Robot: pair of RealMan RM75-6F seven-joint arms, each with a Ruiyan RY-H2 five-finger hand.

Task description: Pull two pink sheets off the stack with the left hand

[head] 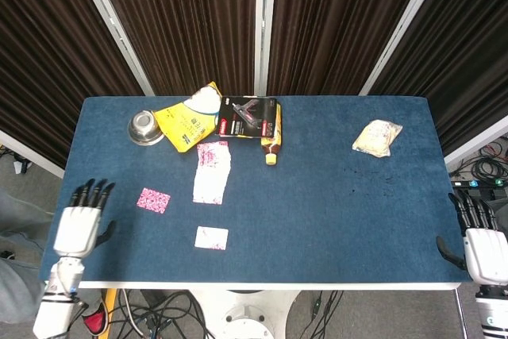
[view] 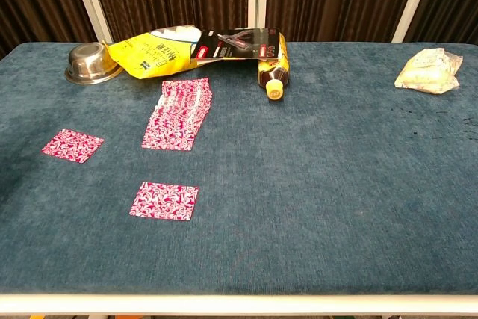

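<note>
Dark curtains hung behind a blue tabletop [head: 333, 196]. Pink stack [head: 212, 172] lay flat left of centre, a bit toward the far side, long axis running near-far. Two single pink sheets were off it: one sheet [head: 153, 200] to the stack's left and nearer, well apart from it; second sheet [head: 211, 237] nearer the front edge, just below the stack's line. Both lay flat, touching nothing else.

Left hand [head: 79, 226] was at the tabletop's left edge, outside the sheets, fingers spread and pointing to the far side, holding nothing. Right hand [head: 480, 244] sat off the right near corner, fingers apart, empty too. Neither hand showed in the chest view.

Far side: steel bowl [view: 91, 63] at far left, yellow bag [view: 153, 54] lying beside it, black package [view: 237, 44] overlapping the bag's right end, and a yellow-capped bottle [view: 272, 80] sticking out from under the package toward the near side. Crinkled clear packet [view: 427, 70] lay alone at far right.
</note>
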